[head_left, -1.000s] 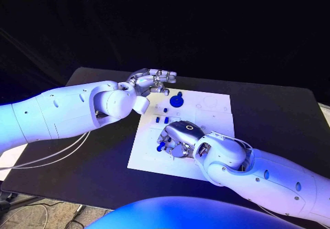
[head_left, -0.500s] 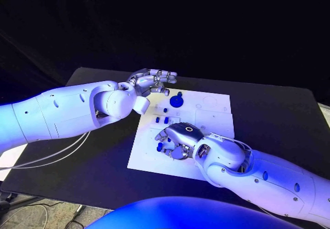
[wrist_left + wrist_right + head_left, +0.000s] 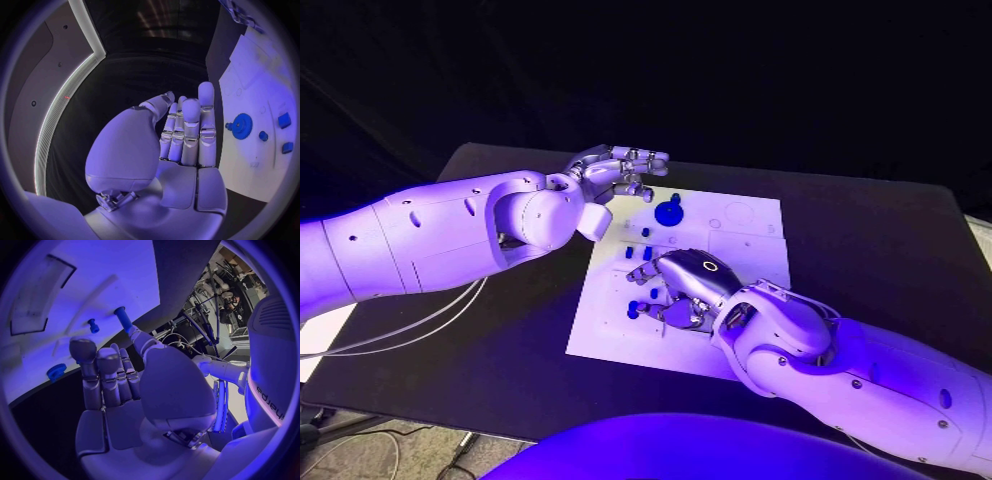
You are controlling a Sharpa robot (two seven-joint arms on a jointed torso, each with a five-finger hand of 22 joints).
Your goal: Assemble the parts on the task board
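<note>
Head view: toothed blue gear [image 3: 671, 212] lies on flat white task board [image 3: 747, 225].

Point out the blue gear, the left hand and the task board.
blue gear [image 3: 671, 212], head view, on the gear's round face.
left hand [image 3: 615, 170], head view, on the middle of the hand.
task board [image 3: 750, 250], head view, on a bare white part near its right edge.

My right hand [image 3: 125, 385] hovers over the task board [image 3: 94, 285], fingers together and upright. My thumb tip touches a blue peg [image 3: 122, 318]. A smaller blue pin [image 3: 93, 325] stands beside it, a blue gear [image 3: 56, 372] near the board's edge.
</note>
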